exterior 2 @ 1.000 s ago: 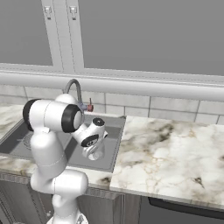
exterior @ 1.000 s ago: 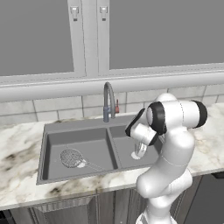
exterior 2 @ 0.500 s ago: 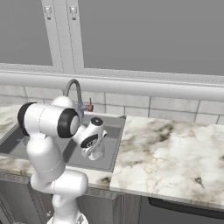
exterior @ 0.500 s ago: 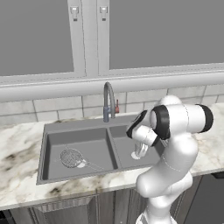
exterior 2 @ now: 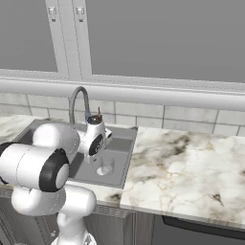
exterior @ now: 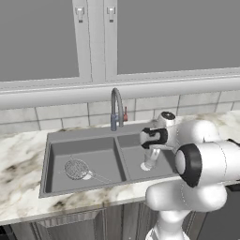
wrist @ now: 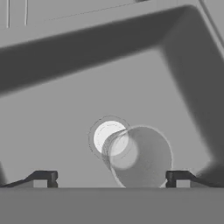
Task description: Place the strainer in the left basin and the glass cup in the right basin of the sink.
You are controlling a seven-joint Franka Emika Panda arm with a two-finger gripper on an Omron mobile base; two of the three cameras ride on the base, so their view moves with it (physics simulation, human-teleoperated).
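Glass cup (wrist: 140,157): we see it standing upright on the floor of the right basin (wrist: 65,109), beside the pale round drain (wrist: 110,136), which its rim overlaps from the hand camera's angle. In the left base view the cup (exterior: 150,158) stands below the claw (exterior: 149,138), its upper part still overlapped by the fingers.

Handling, our judgement: thin clear tumbler, light, rigid, smooth-walled, so slippery under hard pads and breakable if knocked against the basin wall or squeezed hard. The slight taper means a pinch low on the wall could slide upward; if we had to retake it, we would grip across the wall just under the rim, pads square to the sides, modest force. Its transparency makes the edges hard to read against the grey floor.

Claw: spread wide, fingertips (wrist: 43,177) well apart on either side of the cup, pinching nothing.

Strainer (exterior: 77,168): lies in the left basin (exterior: 61,150), mesh bowl on the flat bottom, wire handle pointing toward the near right corner. Light and stiff in the handle, we judge; the mesh would dent. The handle is the sensible hold.

Sink (exterior: 82,136): divider between the two items, faucet (exterior: 116,108) rising behind it. Marbled bench (exterior 2: 191,167) around the sink.

Both items appear placed as the task asks.
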